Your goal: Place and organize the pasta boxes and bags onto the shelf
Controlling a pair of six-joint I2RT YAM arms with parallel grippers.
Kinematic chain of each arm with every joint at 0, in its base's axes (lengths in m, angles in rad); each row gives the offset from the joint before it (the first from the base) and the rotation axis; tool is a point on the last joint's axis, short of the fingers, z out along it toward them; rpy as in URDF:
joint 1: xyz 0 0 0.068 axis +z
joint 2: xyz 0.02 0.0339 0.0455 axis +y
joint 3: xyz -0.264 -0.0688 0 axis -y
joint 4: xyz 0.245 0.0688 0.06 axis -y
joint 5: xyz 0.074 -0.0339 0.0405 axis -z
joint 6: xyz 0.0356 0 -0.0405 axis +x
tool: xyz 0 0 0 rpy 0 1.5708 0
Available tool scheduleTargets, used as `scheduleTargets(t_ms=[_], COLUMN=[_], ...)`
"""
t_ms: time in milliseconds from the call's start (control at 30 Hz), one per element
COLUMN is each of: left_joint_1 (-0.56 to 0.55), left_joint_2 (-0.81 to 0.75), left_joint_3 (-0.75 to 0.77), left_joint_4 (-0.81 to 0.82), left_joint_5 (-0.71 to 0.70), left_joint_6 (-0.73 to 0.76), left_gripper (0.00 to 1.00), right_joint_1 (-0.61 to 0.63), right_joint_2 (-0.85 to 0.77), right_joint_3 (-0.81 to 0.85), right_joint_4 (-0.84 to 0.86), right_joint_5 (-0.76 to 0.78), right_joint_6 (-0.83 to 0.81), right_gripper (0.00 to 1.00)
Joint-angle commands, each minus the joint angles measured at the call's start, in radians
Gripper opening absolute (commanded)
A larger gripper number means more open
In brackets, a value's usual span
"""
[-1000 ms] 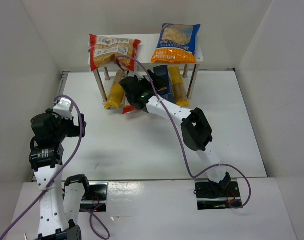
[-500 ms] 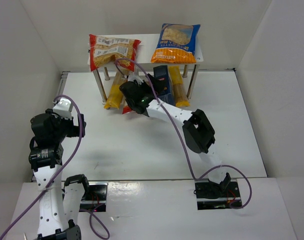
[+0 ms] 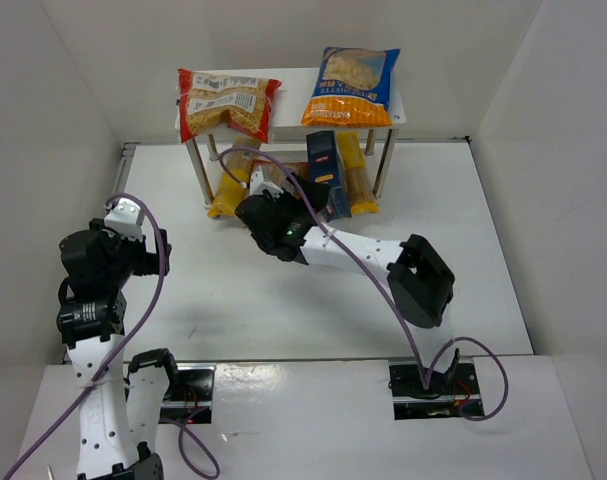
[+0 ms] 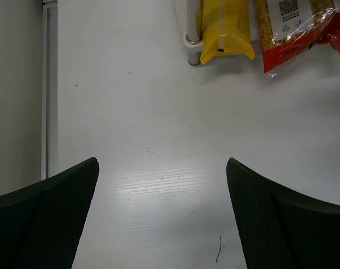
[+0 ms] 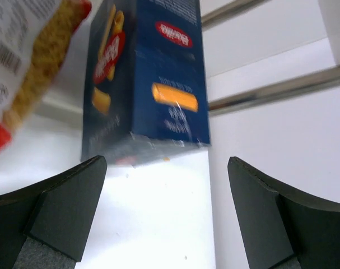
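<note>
The white shelf (image 3: 288,95) carries a clear red-edged bag (image 3: 223,103) on its left and an orange-and-blue bag (image 3: 353,85) on its right. Beneath it a dark blue Barilla box (image 3: 325,160) stands upright between two long yellow bags (image 3: 228,185) (image 3: 355,175). My right gripper (image 3: 301,188) hovers open just in front of the box (image 5: 153,84), not touching it. Another red-edged bag (image 5: 29,61) lies left of the box. Over bare table at the left, my left gripper (image 3: 126,212) is open and holds nothing.
White walls close in the table on the left, back and right. The left wrist view shows a shelf leg (image 4: 192,33), a yellow bag end (image 4: 223,28) and the red-edged bag (image 4: 296,28) ahead. A purple cable (image 3: 363,270) trails along the right arm.
My right gripper has backed away from the shelf toward the near side, leaving the blue box standing under it. The left arm has stayed put.
</note>
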State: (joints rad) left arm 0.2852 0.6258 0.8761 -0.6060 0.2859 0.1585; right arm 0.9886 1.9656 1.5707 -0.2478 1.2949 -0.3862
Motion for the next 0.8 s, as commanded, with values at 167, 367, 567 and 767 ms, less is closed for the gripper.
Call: scheduleTargets(t_ms=[167,367,567,767], left_joint_1=[0.016,0.037,0.058,0.068], left_joint_2=[-0.017,-0.026,-0.026,-0.026], left_joint_3=[-0.014,-0.014,-0.014,-0.014], left_joint_4=[0.018,0.018,0.018,0.018], left_joint_5=[0.018,0.027,0.036,0.036], left_joint_6=[0.018,0.018,0.018,0.027], left_gripper=[1.0,1.0,1.0,1.0], right_joint_1=[0.07,-0.073,-0.172,-0.315], right_joint_2=[-0.392,-0.713,-0.806,-0.818], right_joint_3=[-0.268,-0.526,-0.686,-0.696], right_joint_4=[0.068,0.145,0.229,0.238], right_joint_5=[-0.185,-0.632,-0.876,-1.143], right_joint_6=[0.035,0.095,0.083,0.03], right_gripper=[0.97,0.97,0.97,0.95])
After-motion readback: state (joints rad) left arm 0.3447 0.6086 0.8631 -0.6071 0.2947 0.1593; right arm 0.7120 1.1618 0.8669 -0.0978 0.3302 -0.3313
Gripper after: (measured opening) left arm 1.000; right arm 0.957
